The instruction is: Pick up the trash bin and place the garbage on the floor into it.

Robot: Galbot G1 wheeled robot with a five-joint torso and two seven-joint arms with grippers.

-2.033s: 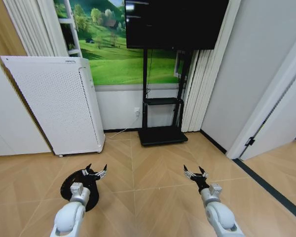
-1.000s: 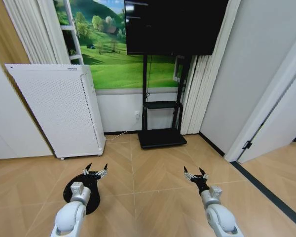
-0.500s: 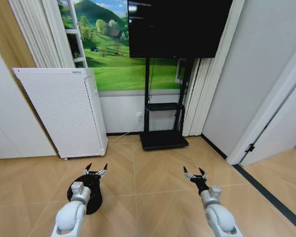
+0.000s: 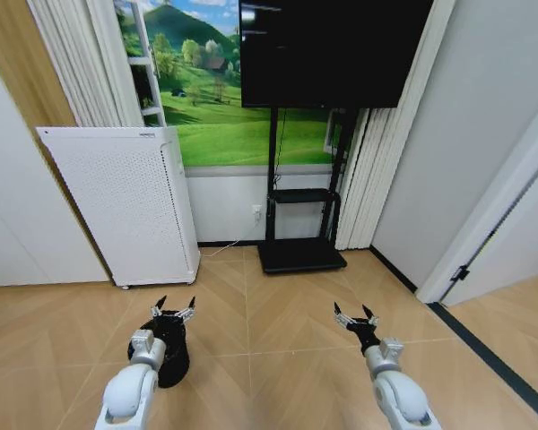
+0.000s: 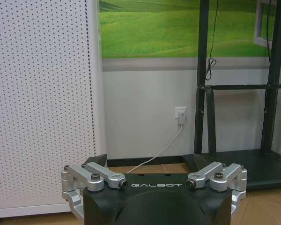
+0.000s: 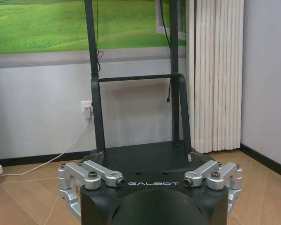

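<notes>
Bin (image 4: pixel 173 356) of black mesh sits on the floor under my left gripper (image 4: pixel 174 310), fingers spread; my right gripper (image 4: pixel 353 314) hovers alongside, likewise spread.

White arms, black GALBOT-marked wrists, apparently silver fingers (image 5: pixel 105 176).

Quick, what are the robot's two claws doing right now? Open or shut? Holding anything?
Left gripper: open, holding nothing, above the trash bin.
Right gripper: open, holding nothing, over the bare floor.
</notes>
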